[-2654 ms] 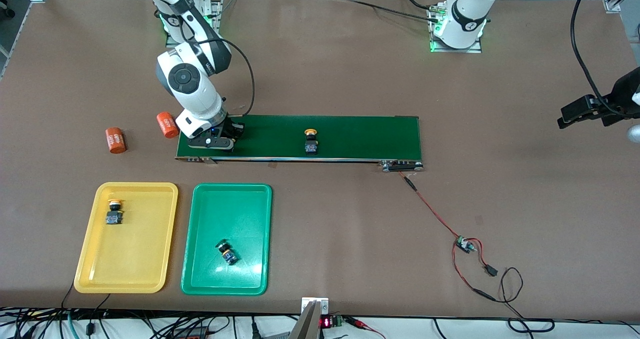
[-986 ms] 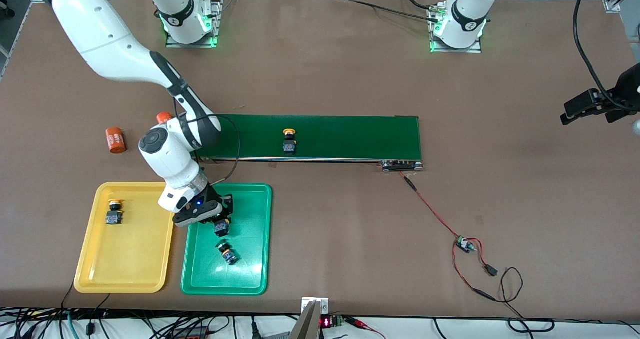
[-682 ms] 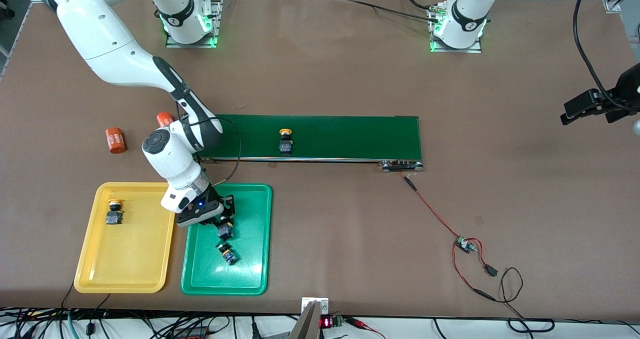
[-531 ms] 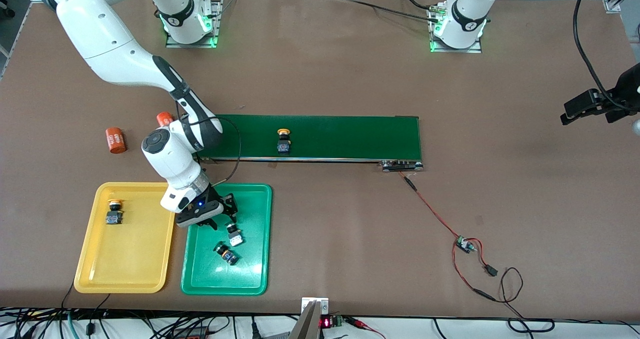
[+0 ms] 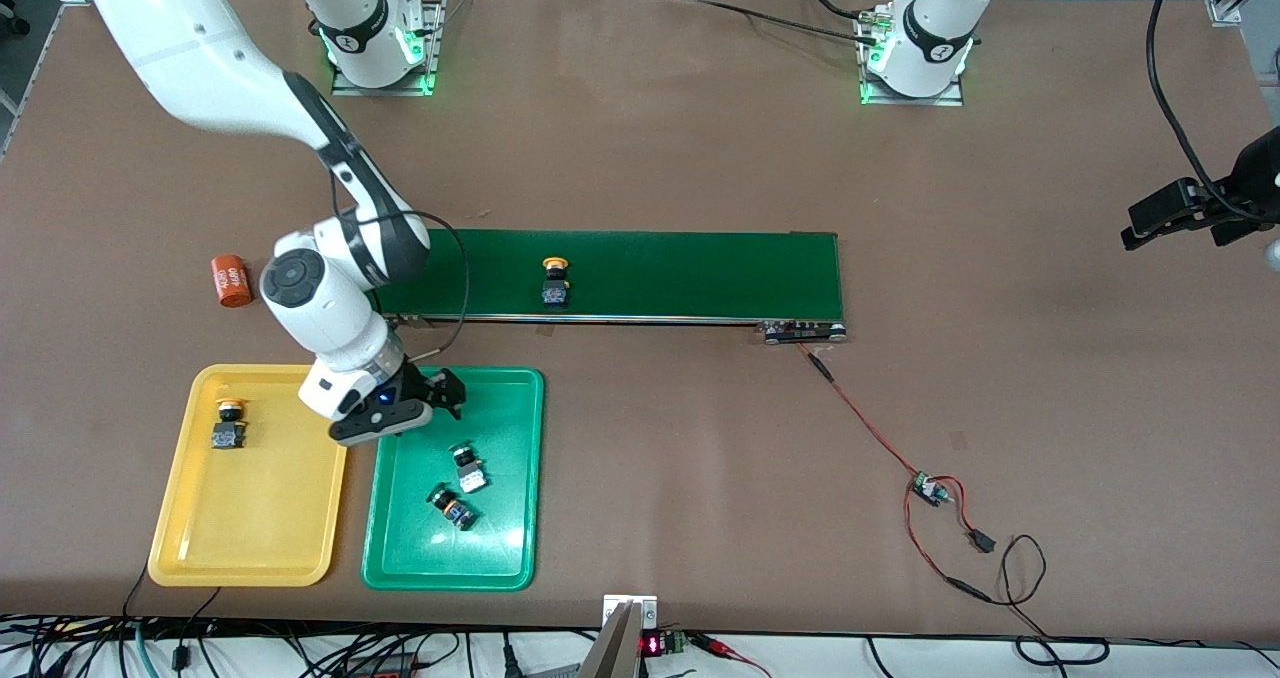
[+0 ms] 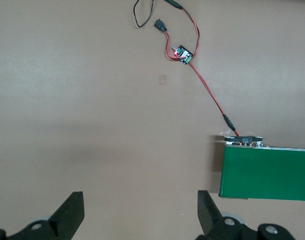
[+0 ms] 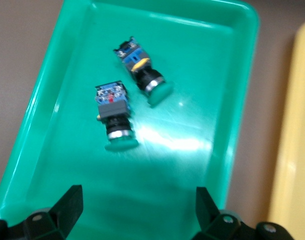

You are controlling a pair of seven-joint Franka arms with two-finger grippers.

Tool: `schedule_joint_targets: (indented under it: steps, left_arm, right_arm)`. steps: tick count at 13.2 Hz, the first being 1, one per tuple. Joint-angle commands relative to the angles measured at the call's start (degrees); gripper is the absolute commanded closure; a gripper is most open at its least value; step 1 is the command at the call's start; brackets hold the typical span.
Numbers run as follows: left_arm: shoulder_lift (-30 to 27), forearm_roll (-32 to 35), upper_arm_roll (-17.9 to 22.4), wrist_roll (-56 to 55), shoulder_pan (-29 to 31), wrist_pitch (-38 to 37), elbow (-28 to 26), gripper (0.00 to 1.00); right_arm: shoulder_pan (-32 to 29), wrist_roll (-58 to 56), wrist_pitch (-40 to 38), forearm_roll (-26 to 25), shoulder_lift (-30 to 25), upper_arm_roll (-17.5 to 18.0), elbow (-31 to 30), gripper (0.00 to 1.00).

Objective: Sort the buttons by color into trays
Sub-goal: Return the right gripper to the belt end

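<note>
We see a brown table (image 5: 700,158) with a long dark-green conveyor belt (image 5: 680,273) across its middle. Nearer the front camera than the belt, toward the right arm's end, lie the yellow tray (image 5: 270,518) and the green tray (image 5: 500,518) side by side, just apart. The right gripper (image 5: 425,408) hangs over the green tray's edge that lies nearest the belt, fingers spread wide and holding nothing; in the right wrist view its fingertips (image 7: 67,205) stand well apart above the tray floor (image 7: 157,170). The left gripper (image 5: 1160,220) waits over bare table at the left arm's end, also wide open and empty, as the left wrist view shows (image 6: 140,210). Two green buttons lie tipped on their sides in the green tray, close together but apart: one (image 5: 467,468) nearer the belt, the other (image 5: 451,507) nearer the front camera. One yellow button (image 5: 228,424) sits in the yellow tray, near the end toward the belt; we think it is on its side, but it is small. A second yellow button (image 5: 555,282) lies on its side on the belt. An orange cylinder (image 5: 230,280) lies on the table beside the belt's end. A red wire with a small circuit board (image 5: 928,488) trails from the belt's other end.
</note>
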Motion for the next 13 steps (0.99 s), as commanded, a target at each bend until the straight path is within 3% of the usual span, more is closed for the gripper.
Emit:
schedule_joint_targets:
  steps: [1, 3, 7, 9, 13]
  left_arm:
    - [-0.96, 0.14, -0.22, 1.08, 0.39, -0.04, -0.85, 0.00]
    - [-0.96, 0.14, -0.22, 1.09, 0.47, -0.12, -0.85, 0.00]
    - [-0.96, 0.14, -0.22, 1.09, 0.47, -0.12, -0.93, 0.00]
    - [-0.87, 0.14, -0.22, 1.09, 0.47, -0.12, -0.85, 0.00]
    - [-0.61, 0.05, -0.13, 1.09, 0.47, 0.14, -0.76, 0.00]
  right_arm:
    - [0.10, 2.79, -9.01, 0.97, -6.39, -0.09, -2.03, 0.00]
    - [0.37, 2.96, -18.92, 5.79, -11.13, -0.09, -2.03, 0.00]
    - [0.45, 4.63, -32.67, 7.31, -17.74, 0.00, -2.82, 0.00]
    - [0.72, 4.99, -32.26, 7.22, -20.02, 0.44, -5.88, 0.00]
    - [0.28, 5.16, -19.51, 7.40, -30.47, 0.44, -22.92, 0.00]
